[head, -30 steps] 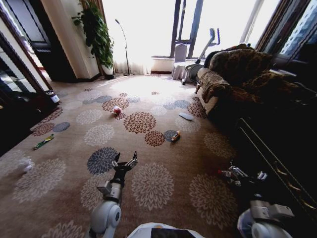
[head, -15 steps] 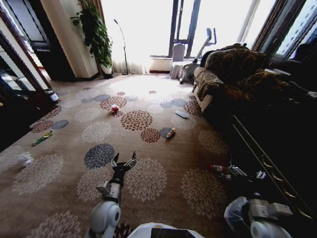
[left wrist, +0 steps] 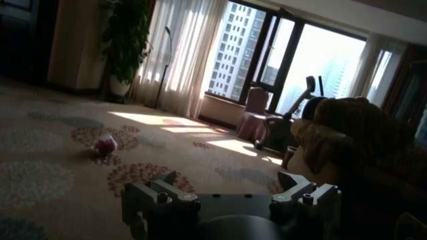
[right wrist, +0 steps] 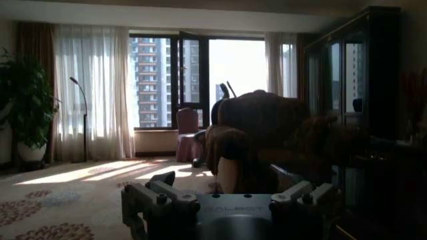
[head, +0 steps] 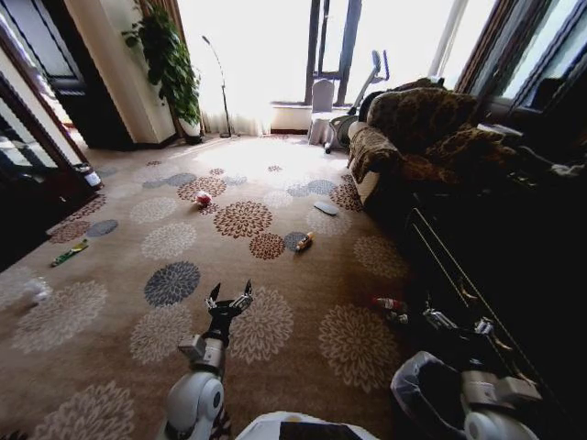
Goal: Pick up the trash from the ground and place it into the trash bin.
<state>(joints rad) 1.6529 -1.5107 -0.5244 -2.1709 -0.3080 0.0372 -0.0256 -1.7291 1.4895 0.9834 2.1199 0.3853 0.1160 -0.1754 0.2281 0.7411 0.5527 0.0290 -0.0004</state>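
Trash lies scattered on the patterned carpet: a pink-white wad [head: 204, 198] [left wrist: 105, 144] far ahead, a green wrapper [head: 69, 253] and a clear plastic wad [head: 37, 290] at the left, a small orange-yellow bottle [head: 304, 241] in the middle, and a small red piece [head: 387, 303] at the right by the cabinet. The trash bin [head: 415, 374], black with a pale bag liner, stands at the lower right beside my right arm. My left gripper [head: 229, 300] [left wrist: 230, 187] hangs open and empty over the carpet. My right gripper [head: 454, 323] [right wrist: 230, 192] is open and empty beyond the bin.
A pale-blue slipper [head: 326, 208] lies beyond the bottle. A brown sofa [head: 413, 128] and a dark cabinet [head: 514, 257] line the right side. A potted plant [head: 165, 55] and dark furniture stand at the left. Open carpet stretches ahead.
The camera has moved: the whole scene slid left and the trash bin came into view at the lower right. Both grippers keep their pose.
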